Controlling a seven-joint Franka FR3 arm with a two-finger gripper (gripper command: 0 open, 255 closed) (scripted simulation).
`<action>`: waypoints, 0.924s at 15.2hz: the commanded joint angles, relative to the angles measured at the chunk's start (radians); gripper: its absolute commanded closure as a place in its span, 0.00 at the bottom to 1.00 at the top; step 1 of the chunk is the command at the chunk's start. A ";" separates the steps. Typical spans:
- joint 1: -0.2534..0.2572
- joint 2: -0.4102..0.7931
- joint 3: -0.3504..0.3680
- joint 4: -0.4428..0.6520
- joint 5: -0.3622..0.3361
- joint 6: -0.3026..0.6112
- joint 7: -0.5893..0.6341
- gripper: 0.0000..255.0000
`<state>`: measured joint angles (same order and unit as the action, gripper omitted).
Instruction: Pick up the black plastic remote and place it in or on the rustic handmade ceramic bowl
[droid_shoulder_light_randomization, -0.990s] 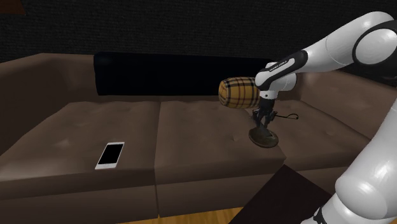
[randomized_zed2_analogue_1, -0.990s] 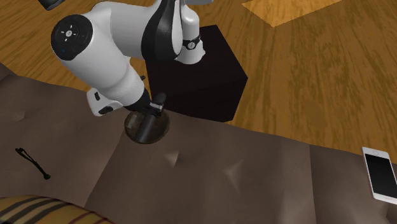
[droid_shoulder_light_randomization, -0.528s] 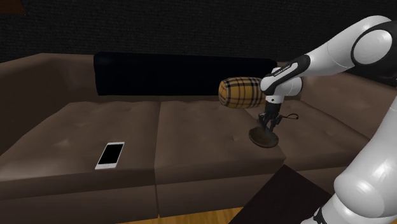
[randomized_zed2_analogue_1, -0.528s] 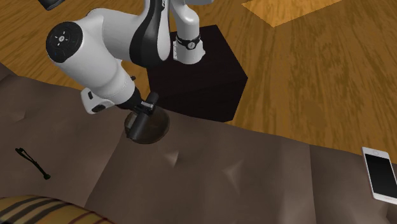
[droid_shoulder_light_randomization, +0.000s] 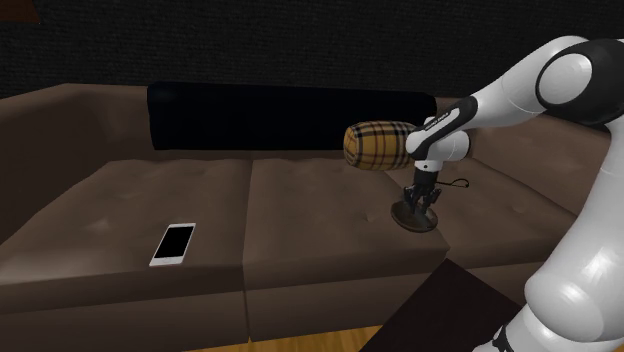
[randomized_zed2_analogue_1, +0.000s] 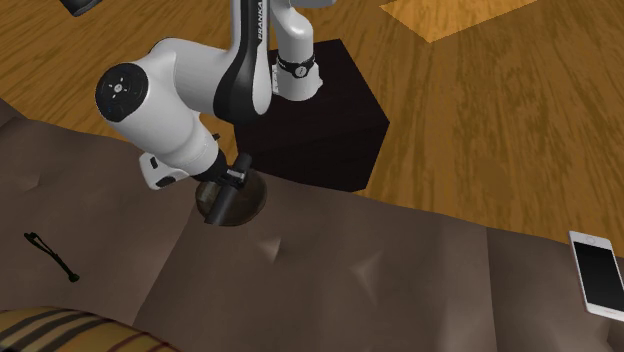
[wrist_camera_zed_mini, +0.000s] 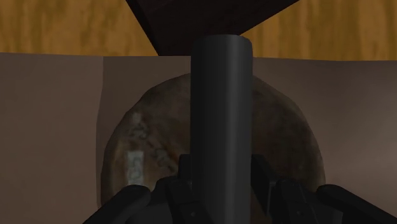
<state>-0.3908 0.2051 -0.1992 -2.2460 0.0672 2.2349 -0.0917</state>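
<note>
My claw (wrist_camera_zed_mini: 221, 184) was clamped on the remote (wrist_camera_zed_mini: 221, 95), one finger on each side of its narrow body. The remote was held roughly level over the bowl (wrist_camera_zed_mini: 143, 143), which sat on the sofa (droid_shoulder_light_randomization: 300, 205) near the seat's front edge. In the wrist view the remote's body lay across the bowl's middle. In the second exterior view it lay over the hollow, though I could not tell whether it touched the bowl. The step in hand, as I judged it, was the release. To do it well I would want the remote low, on or just above the bowl, before parting the fingers, because a long bar let go from height would likely tip, strike the rim and slide out onto the sofa. I would also hold it over the centre rather than a rim and open the fingers fully and evenly so neither side dragged it. Then I would lift straight up, away from the remote, so as not to knock it or nudge the bowl toward the edge. The phone (droid_shoulder_light_randomization: 173, 244) lay well apart and was no concern.
</note>
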 joint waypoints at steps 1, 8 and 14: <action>0.000 0.002 0.000 0.000 0.001 0.003 -0.001 1.00; 0.000 0.002 0.000 0.000 0.001 0.003 -0.001 0.00; 0.001 -0.048 -0.005 0.051 -0.016 -0.097 0.010 0.00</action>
<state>-0.3896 0.1767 -0.2020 -2.2109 0.0579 2.1742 -0.0844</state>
